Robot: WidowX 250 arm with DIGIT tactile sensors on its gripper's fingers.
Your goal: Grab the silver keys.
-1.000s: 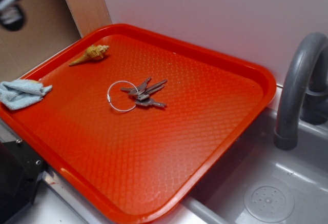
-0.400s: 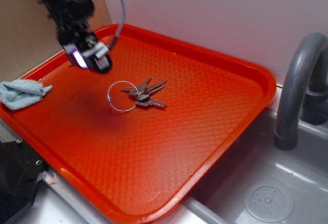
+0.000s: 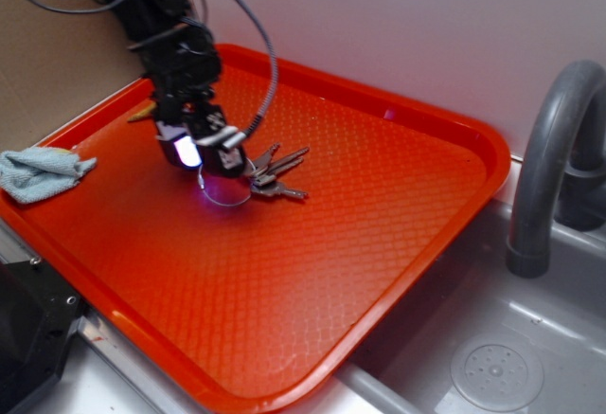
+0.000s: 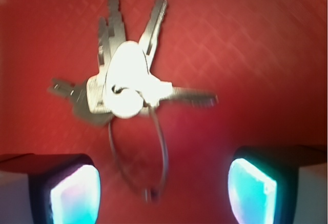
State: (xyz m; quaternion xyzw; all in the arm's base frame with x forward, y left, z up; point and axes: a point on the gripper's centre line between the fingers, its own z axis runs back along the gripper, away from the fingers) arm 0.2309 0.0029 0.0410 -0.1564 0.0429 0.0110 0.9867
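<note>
The silver keys (image 3: 275, 173) lie fanned on the red tray (image 3: 379, 234), joined by a thin wire ring (image 3: 227, 196). In the wrist view the silver keys (image 4: 128, 88) fill the upper middle, and the wire ring (image 4: 141, 157) loops down between my two glowing fingertips. My gripper (image 3: 210, 153) hangs low over the ring end, just left of the key blades. My gripper (image 4: 163, 190) is open, its jaws wide apart with only the ring between them, touching neither pad.
A tan seashell (image 3: 142, 111) peeks out behind the arm at the tray's back left. A light blue cloth (image 3: 36, 171) lies at the tray's left edge. A grey faucet (image 3: 554, 163) and sink basin (image 3: 502, 357) sit to the right. A white wall stands behind.
The arm came in from the upper left and dropped down and rightward, from above the shell to just over the key ring. The keys have not moved.
</note>
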